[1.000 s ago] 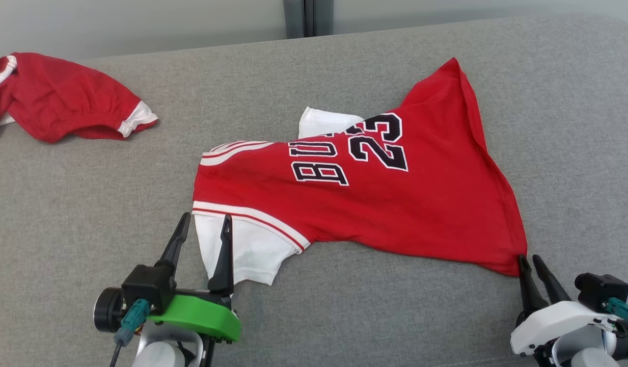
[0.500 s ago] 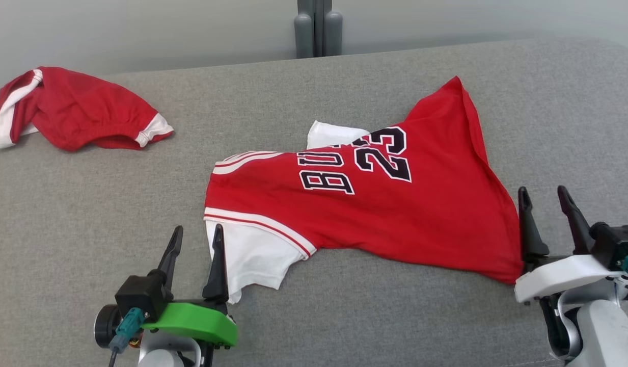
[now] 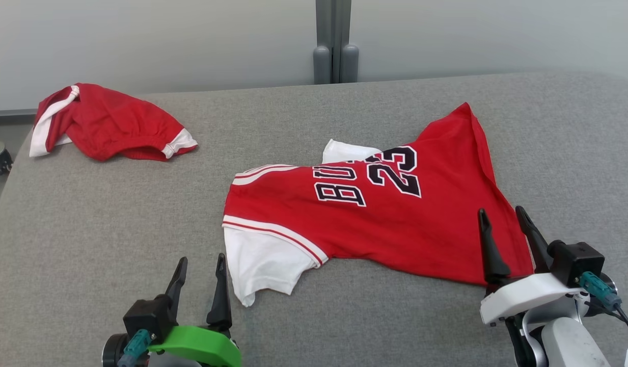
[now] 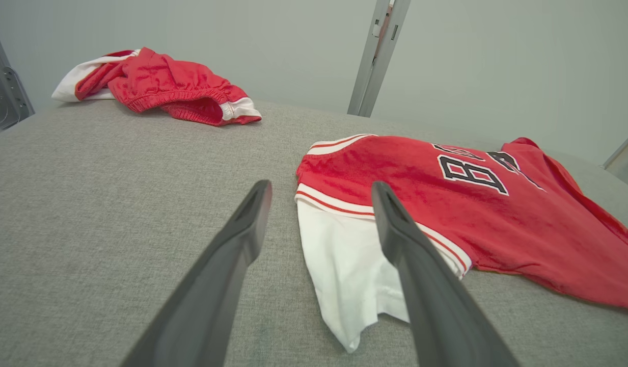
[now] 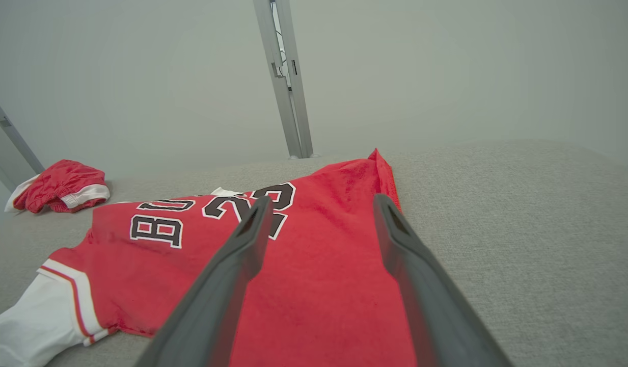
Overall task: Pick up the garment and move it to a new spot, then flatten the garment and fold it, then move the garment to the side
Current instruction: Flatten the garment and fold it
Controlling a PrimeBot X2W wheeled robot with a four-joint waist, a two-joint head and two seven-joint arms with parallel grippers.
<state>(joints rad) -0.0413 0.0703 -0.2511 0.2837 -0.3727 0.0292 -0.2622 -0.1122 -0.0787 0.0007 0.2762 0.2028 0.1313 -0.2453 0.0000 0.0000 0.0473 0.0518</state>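
**On the grey pad: jersey laid crosswise, one end in front of each gripper**

On the grey pad (image 3: 115, 219) the red jersey (image 3: 390, 229) is spread near the middle, front side up, with its lettering read sideways. Its long axis runs from left to right across the robot's front: the shoulders and sleeves are turned to the left, the hem (image 3: 497, 204) to the right. The near white sleeve (image 3: 260, 262) is laid out flat at the near left corner, while the far sleeve is largely tucked under the body. The far hem corner is drawn out to a point away from the robot, so the cloth is judged not yet flat.

The left gripper (image 3: 201, 258) is held just left of the near sleeve, fingers spread wide and nothing between them; the sleeve edge is seen between the fingers in the left wrist view. The right gripper (image 3: 500, 210) is placed over the near hem corner, fingers likewise parted and empty, with red cloth seen below and between them. Those tips do not touch the cloth.

Each end is thus nearer its own arm: sleeve end to the left, hem end to the right.

Well apart, at the far left corner, crumpled red shorts (image 3: 110, 122) are left lying.
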